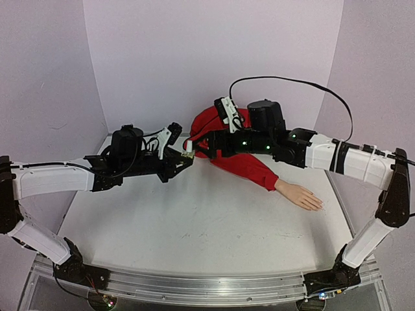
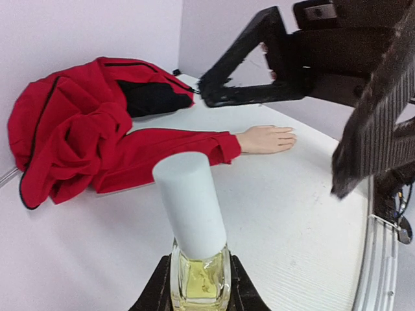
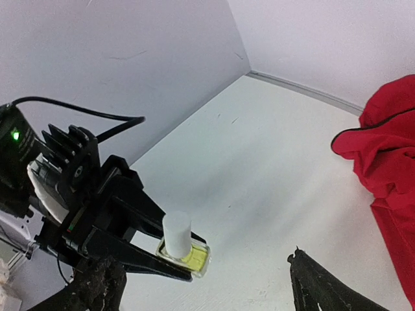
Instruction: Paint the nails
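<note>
My left gripper (image 2: 200, 293) is shut on a small clear bottle (image 2: 200, 277) of yellowish liquid with a white cap (image 2: 190, 204), held above the table. It shows in the top view (image 1: 188, 155) and the right wrist view (image 3: 186, 251). My right gripper (image 3: 207, 291) is open, its fingers (image 2: 376, 129) spread on either side of the cap, a short way off it. The pale mannequin hand (image 1: 301, 194) sticks out of the red jacket sleeve (image 1: 249, 170) and lies flat at the right. Its nails (image 1: 318, 206) are too small to make out.
The bunched red jacket (image 1: 217, 129) lies at the back centre against the wall, behind both grippers. A black cable (image 1: 292, 81) loops above the right arm. White walls close in the table's back and sides (image 1: 97, 97).
</note>
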`<state>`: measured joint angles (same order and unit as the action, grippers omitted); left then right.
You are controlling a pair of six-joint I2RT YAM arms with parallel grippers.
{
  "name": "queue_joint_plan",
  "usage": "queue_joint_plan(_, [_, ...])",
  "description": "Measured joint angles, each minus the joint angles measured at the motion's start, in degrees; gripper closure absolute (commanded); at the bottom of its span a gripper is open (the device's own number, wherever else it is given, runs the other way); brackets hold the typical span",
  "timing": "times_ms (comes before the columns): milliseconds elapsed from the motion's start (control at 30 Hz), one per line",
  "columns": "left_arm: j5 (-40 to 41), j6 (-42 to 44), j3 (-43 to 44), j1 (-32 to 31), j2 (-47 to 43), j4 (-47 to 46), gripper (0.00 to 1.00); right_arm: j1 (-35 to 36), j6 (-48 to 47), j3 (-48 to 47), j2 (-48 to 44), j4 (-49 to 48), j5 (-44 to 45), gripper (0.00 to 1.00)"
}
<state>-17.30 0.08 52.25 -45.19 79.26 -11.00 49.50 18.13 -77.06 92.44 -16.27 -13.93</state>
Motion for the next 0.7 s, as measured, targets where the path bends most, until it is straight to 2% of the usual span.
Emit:
queue_joint_plan(133, [6.1, 0.0, 0.0, 0.0, 0.0, 0.0, 1.0, -0.1, 3.5, 0.0, -0.1, 0.0, 2.9, 0.17])
queue_joint_plan(267, [9.8, -0.2, 0.0, -0.1, 0.0, 0.0, 1.0, 0.4, 6.0, -1.8, 2.1, -0.1, 3.1, 0.28])
queue_joint_plan(367, [11.3, -0.4, 0.0, -0.2, 0.0, 0.0, 1.0, 1.1, 7.4, -4.6, 5.2, -0.2, 3.0, 0.29])
queue_joint_plan(533, [12.2, -0.4, 0.0, -0.4, 0.0, 0.0, 1.0, 1.4, 8.5, -7.5, 9.0, -0.4, 3.0, 0.2])
queue_joint_plan(600, [12.5, -0.1, 0.0, -0.7, 0.0, 0.0, 1.0, 1.4, 8.8, -8.1, 9.7, -0.4, 2.8, 0.12])
queue_joint_plan(700, [13.0, 1.1, 0.0, -1.0, 0.0, 0.0, 1.0, 1.4, 8.7, -8.5, 9.7, 0.0, 2.1, 0.1])
